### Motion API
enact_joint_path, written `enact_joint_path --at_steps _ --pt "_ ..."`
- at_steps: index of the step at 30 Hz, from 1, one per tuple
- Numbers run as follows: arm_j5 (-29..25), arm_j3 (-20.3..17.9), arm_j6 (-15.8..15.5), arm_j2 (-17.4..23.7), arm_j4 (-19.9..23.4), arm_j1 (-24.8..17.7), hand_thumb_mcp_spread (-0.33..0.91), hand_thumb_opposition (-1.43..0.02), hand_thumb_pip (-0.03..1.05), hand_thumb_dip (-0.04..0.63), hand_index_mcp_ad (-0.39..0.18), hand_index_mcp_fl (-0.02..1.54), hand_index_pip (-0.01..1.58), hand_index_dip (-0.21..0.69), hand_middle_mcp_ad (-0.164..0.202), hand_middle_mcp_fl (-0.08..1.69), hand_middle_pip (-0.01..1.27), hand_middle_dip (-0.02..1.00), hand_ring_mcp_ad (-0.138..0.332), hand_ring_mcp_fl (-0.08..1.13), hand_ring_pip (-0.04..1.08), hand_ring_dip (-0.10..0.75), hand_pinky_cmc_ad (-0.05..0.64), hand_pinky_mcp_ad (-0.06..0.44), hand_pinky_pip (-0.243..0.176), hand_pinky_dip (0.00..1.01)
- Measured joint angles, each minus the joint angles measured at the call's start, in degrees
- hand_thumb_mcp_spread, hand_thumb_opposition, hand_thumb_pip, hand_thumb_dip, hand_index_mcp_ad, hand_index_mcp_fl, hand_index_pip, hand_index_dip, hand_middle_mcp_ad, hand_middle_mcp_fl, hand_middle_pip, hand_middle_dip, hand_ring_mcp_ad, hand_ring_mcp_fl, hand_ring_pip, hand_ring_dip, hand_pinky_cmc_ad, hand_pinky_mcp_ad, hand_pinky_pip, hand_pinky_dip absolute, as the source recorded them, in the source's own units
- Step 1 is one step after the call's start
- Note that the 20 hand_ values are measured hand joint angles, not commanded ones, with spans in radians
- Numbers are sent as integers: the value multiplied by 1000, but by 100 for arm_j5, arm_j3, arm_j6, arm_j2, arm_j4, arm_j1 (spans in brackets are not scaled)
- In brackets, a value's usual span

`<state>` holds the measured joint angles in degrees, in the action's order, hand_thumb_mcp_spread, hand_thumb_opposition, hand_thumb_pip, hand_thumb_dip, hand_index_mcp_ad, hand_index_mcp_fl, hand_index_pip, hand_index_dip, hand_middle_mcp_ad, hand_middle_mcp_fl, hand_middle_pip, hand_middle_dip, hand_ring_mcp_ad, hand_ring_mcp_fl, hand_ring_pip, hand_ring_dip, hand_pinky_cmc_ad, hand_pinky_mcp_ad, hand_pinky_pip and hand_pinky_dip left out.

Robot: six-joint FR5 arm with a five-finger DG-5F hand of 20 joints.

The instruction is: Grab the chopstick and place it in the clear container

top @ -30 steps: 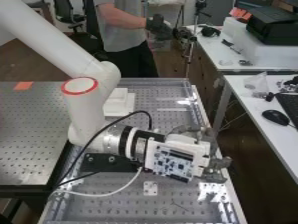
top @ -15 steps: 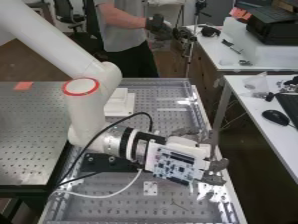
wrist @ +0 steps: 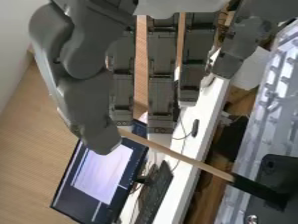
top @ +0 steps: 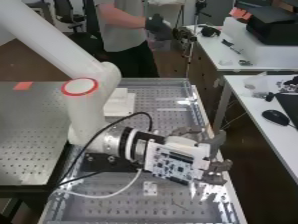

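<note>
Seen from the wrist, the chopstick (wrist: 179, 156) is a slim, straight, light tan stick, smooth and plain along its visible length. It lies at a slant across the wrist view, and one end meets a black piece (wrist: 256, 189) just beside a black plate (wrist: 278, 172); whether that piece is a holder or part of the stick, I cannot tell.

Compared with the frame half a second ago, the high view shows the robot hand (top: 214, 176) with its fingers set a little differently, reaching out more plainly past the white housing (top: 186, 145) on its back. The arm (top: 86, 120) and the housing have barely shifted, and the robot hand is over the same side of the perforated metal counter (top: 120, 207).

As for the chopstick's place, its tan end comes right up beside the tip of the thumb (wrist: 100, 137), close to the ends of the fingers (wrist: 161, 95), while the rest slants away from them toward the black piece. The robot hand is well open, with the fingers long and nearly straight and none curled round the stick. Whether the thumb touches the tan end is unclear, since that end may be partly behind it.
</note>
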<state>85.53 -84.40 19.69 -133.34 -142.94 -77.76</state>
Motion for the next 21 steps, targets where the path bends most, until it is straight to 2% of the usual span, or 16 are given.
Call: enact_joint_path --at_steps 14,17,19,21 --pt "-20 -39 -43 56 20 24 541 -867 522 297 -140 942 264 340 68 967 363 623 80 494 82 328 405 232 28 182" --pt "-56 -44 -66 59 29 22 550 -867 513 297 -140 984 260 340 68 977 363 623 84 499 86 328 405 229 28 182" --pt "-92 -45 -76 60 35 19 581 -906 494 293 -140 1129 347 332 68 988 365 623 84 527 86 328 403 229 28 182" --pt "-152 -40 -104 63 25 15 583 -995 429 284 -143 1164 424 365 65 1025 365 623 84 539 89 328 400 229 30 182"
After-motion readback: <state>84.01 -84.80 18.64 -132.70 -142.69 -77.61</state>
